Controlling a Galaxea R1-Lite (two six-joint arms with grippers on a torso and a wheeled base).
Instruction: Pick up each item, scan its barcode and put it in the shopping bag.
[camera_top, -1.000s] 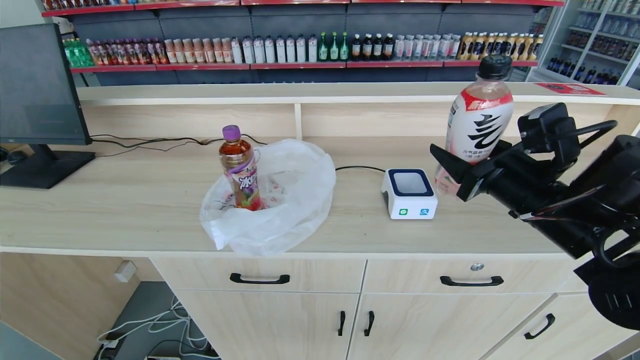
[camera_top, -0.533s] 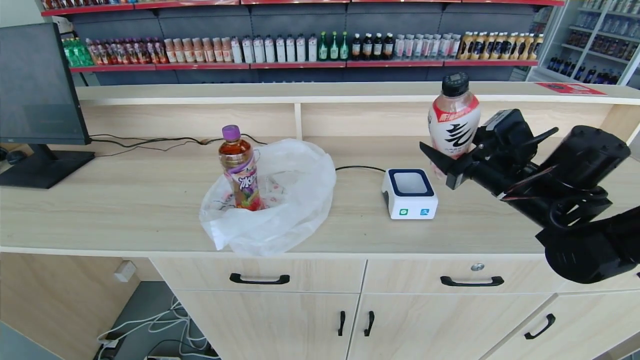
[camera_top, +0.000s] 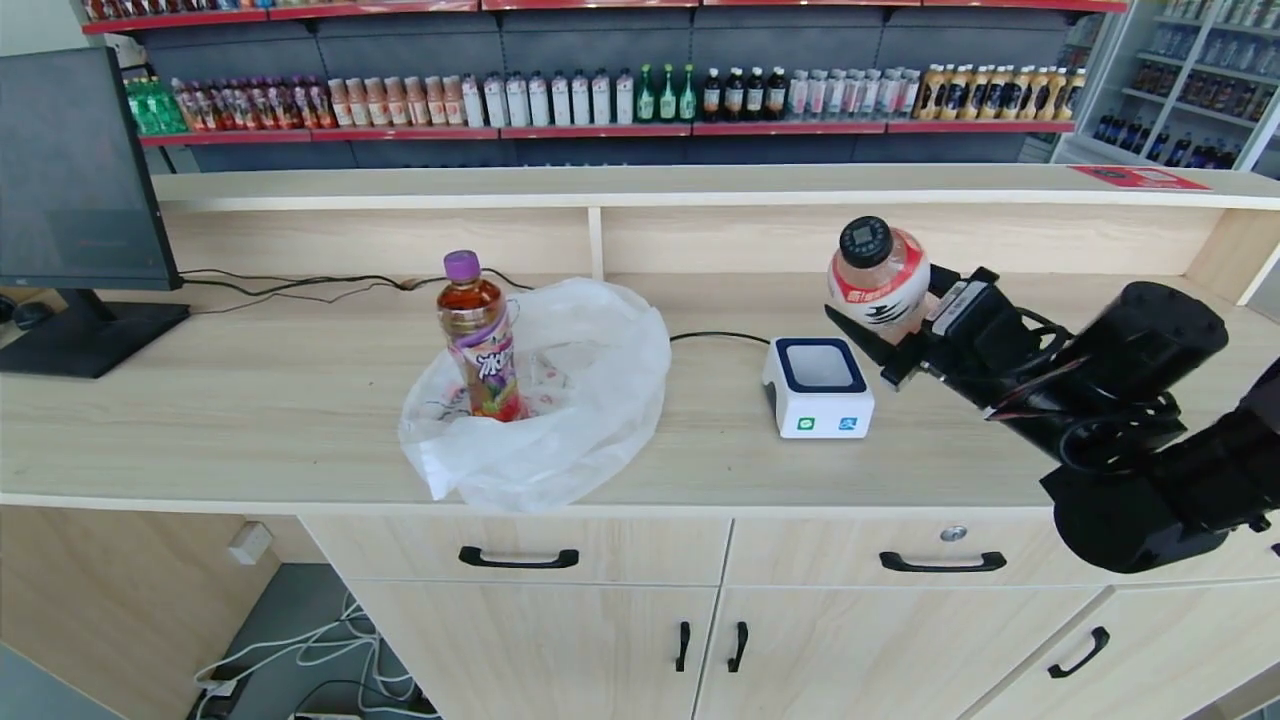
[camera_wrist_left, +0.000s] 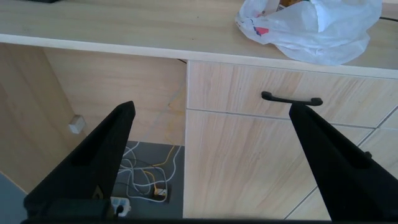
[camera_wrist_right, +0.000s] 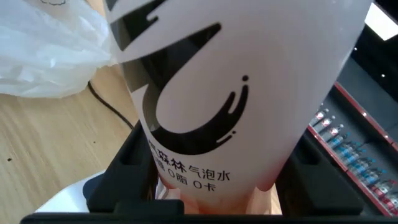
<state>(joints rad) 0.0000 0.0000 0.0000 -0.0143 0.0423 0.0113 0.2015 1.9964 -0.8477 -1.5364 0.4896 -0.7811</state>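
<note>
The right end effector (camera_top: 866, 338) is clamped on a white bottle (camera_top: 878, 275), one finger on each side of its lower body. The white bottle is held in the air above the surface (camera_top: 250, 400), just beside the scanner (camera_top: 818, 385) on its right and a little behind it. It is tilted so that its black cap faces the head camera. The scanner sits on the surface with its dark window facing up, and a cable (camera_top: 715, 336) runs from it toward the bag (camera_top: 590, 400). The bag lies crumpled and open on the surface, left of the scanner and apart from it. A tea bottle (camera_top: 480, 340) with a purple cap stands upright inside it. A monitor (camera_top: 75, 180) stands at the far left of the surface. The left end effector (camera_wrist_left: 211, 107) is held out in front of the surface edge, its fingers spread wide and holding nothing, facing the cabinet front and a drawer handle (camera_wrist_left: 291, 99).
</note>
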